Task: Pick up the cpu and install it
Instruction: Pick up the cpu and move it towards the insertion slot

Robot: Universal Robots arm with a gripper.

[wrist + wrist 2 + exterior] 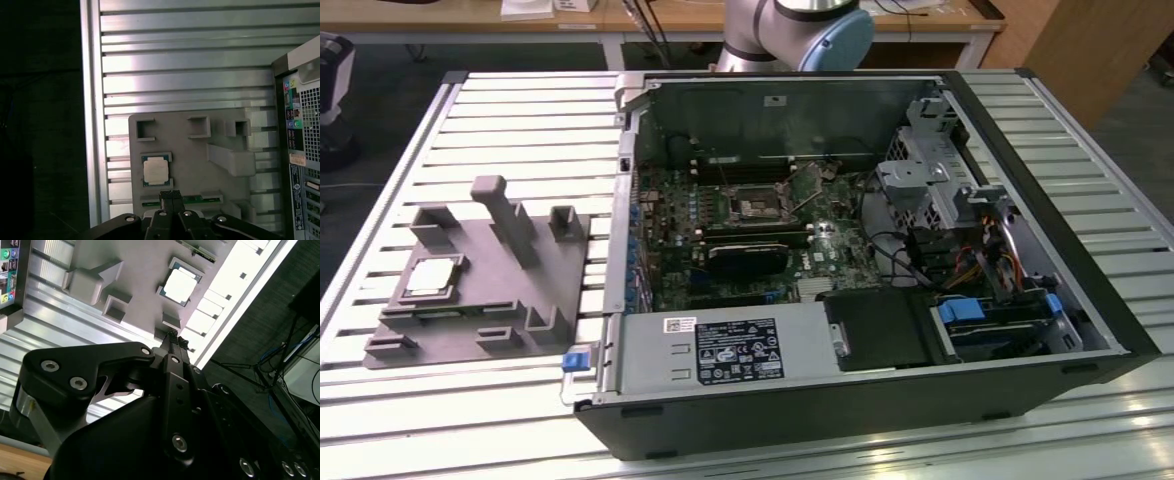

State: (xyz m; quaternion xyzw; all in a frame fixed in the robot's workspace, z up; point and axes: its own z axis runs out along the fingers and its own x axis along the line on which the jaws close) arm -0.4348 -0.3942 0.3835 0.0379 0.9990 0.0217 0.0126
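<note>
Gripper [170,196] sits nearest the lens in both wrist views. Its fingers are drawn together with nothing between them, and it hangs clear above the table [175,60]. Beyond its tips the cpu [156,171] lies flat, silver top up, in a square recess of the grey fixture block [200,155]. Chip and gripper are well apart, with no contact. In the exterior view the block rests on the slatted table at the exterior view's left, beside the open computer case [1067,250], with the cpu in its near-left pocket. Farther in, the motherboard socket [761,207] shows as a dark square in a metal frame, with no silver chip seated there; whether its frame is latched cannot be told. The arm's base [801,30] stands behind the case. Judgement: the task is at its very start. The cpu is untouched in the fixture, so both pick-up and installation are outstanding.
</note>
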